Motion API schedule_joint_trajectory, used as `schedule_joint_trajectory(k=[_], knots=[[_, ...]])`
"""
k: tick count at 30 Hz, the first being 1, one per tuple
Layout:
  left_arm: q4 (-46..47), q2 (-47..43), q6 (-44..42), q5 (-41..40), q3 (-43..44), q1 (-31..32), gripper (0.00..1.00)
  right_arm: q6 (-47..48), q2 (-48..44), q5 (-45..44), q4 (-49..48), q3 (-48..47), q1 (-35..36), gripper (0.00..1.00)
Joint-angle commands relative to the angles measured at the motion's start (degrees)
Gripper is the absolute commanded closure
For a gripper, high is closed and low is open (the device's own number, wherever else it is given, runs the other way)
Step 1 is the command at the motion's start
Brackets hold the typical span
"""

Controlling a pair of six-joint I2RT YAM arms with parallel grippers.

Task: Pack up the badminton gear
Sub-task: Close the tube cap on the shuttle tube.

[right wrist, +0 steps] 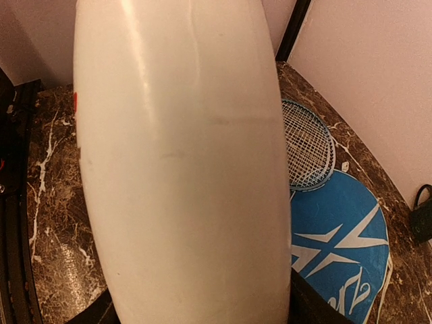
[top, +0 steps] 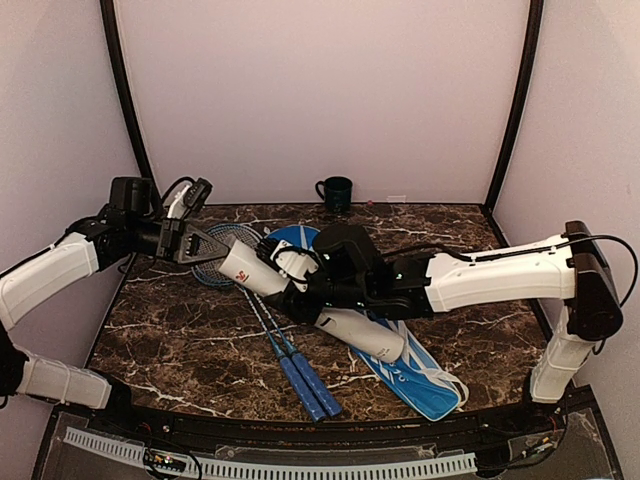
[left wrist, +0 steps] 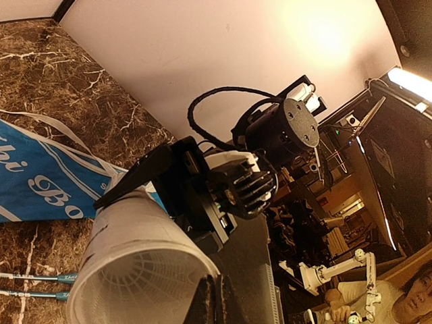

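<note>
My right gripper is shut on the long white tube and holds it tilted above the table; the tube fills the right wrist view, with my fingers at its sides. The tube's open mouth faces my left gripper, which is shut with its fingers either side of the rim. The white ribbed skirt of a shuttlecock shows inside. Two blue-handled rackets lie side by side on the marble, partly under the tube. The blue cover lies beneath.
A dark green mug stands at the back edge by the wall. The racket heads rest beside the cover near the far wall. Walls close off the table on three sides.
</note>
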State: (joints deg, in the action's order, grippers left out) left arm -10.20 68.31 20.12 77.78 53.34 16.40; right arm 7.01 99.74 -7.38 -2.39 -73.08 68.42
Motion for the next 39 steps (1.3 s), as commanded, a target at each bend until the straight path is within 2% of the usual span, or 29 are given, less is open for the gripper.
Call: schedule_joint_trajectory(k=[1, 10, 23, 29, 39], knots=[[-2.42, -2.48, 0.84, 3.6, -3.24, 2.49, 1.0, -0.03, -1.28, -2.62, -9.94, 0.03, 1.18, 0.35], [-4.2, -2.75, 0.89, 4.11, -5.62, 7.8, 1.0, 2.85, -2.29, -5.75, -13.7, 3.47, 4.1, 0.32], [-3.24, -1.41, 1.67, 5.09, -7.22, 10.34, 1.0, -0.09, -1.26, -7.49, -20.92, 8.95, 5.8, 0.29], [-2.37, -1.96, 2.9, 5.53, -7.59, 10.96, 1.0, 0.46, -4.37, -9.45, -27.01, 14.09, 6.28, 0.29], [14.8, -1.73, 15.3, 5.92, -8.16, 14.83, 1.0, 1.1, -9.42, -6.67, -35.21, 18.83, 8.05, 0.29]])
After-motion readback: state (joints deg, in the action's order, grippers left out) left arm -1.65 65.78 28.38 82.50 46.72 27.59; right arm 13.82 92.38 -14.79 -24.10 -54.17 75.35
